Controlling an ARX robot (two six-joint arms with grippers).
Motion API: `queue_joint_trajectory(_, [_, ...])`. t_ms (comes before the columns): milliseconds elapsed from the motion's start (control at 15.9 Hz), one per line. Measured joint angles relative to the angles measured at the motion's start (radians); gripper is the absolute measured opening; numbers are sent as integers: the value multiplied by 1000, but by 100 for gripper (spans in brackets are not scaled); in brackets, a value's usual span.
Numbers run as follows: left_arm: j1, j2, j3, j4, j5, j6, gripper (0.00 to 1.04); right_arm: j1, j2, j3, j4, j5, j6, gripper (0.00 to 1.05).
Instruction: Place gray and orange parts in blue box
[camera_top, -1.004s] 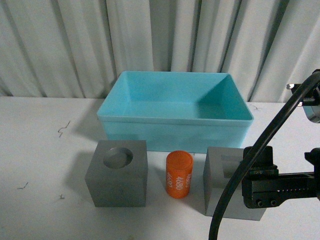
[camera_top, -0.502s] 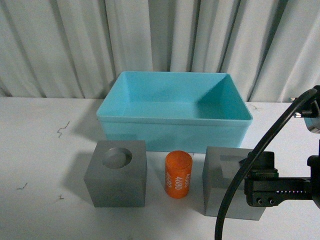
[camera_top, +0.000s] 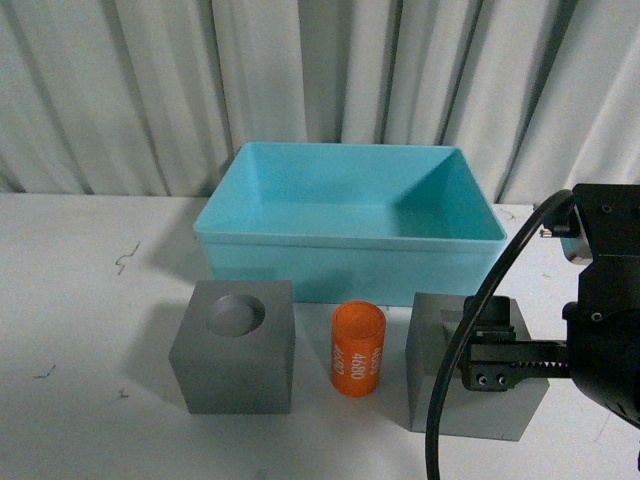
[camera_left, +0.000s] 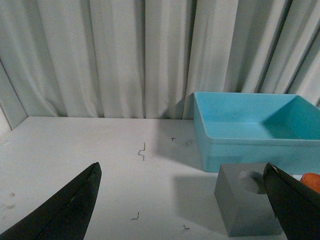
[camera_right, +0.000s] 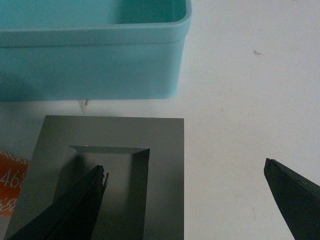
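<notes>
Blue box (camera_top: 350, 238) is sitting unchanged at far centre, with nothing showing inside. We're swinging the right gripper (camera_top: 492, 352) leftward from the right edge. It's now hanging over the rectangular-hole gray cube (camera_top: 450, 402) at near right, jaws spread: one finger over the hole, the other past the cube's right side. We're judging this as line-up for the first pick. Round-hole gray cube (camera_top: 235, 360) near left and orange 4680 cylinder (camera_top: 358, 350) between the cubes aren't moving. Left gripper (camera_left: 181, 167) is idling, spread wide, over the table (camera_left: 75, 145) at left.
</notes>
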Motion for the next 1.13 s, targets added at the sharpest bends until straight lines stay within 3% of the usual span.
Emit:
queue_joint_trajectory(439, [0,0,0,0,0,0,98,8,72,42,1,8,28,97])
queue_joint_trajectory(879, [0,0,0,0,0,0,98,5,74,39,5,12,41,23])
queue_joint_trajectory(1130, [0,0,0,0,0,0,98,-61,-108,-62,-83,30,42,19])
